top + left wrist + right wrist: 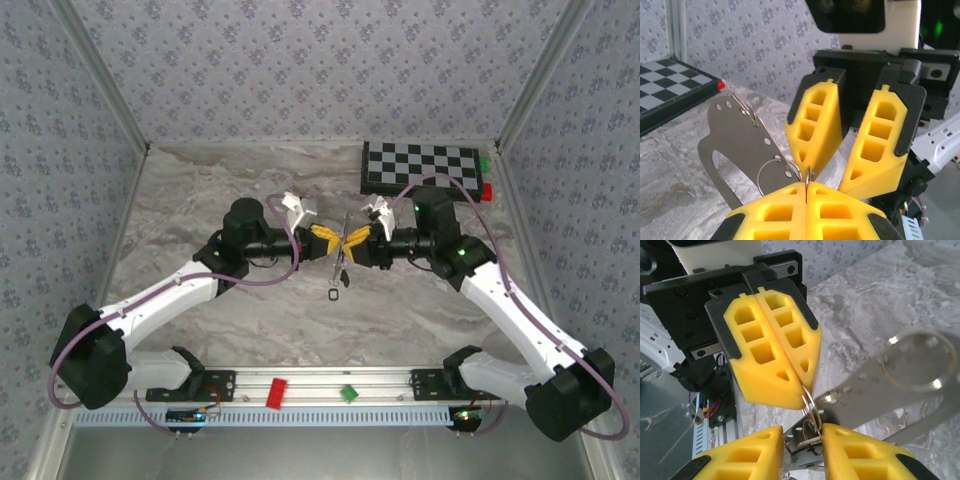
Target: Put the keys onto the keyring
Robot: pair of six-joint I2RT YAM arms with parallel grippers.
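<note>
Left gripper (806,189) has its jaws shut on the keyring (775,159). Right gripper (803,432) faces it at twelve o'clock, jaws part-open.

keyring (810,402) partly hidden between jaws, metal plate (875,385) blurred, checkered board (670,85) cut off left

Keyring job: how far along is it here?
Done: the keyring is picked up, pinched in the shut left tool. In hand: the right tool, jaws apart, sits around the ring beside a holed metal plate. Left: threading the keys; none is clearly on.
</note>
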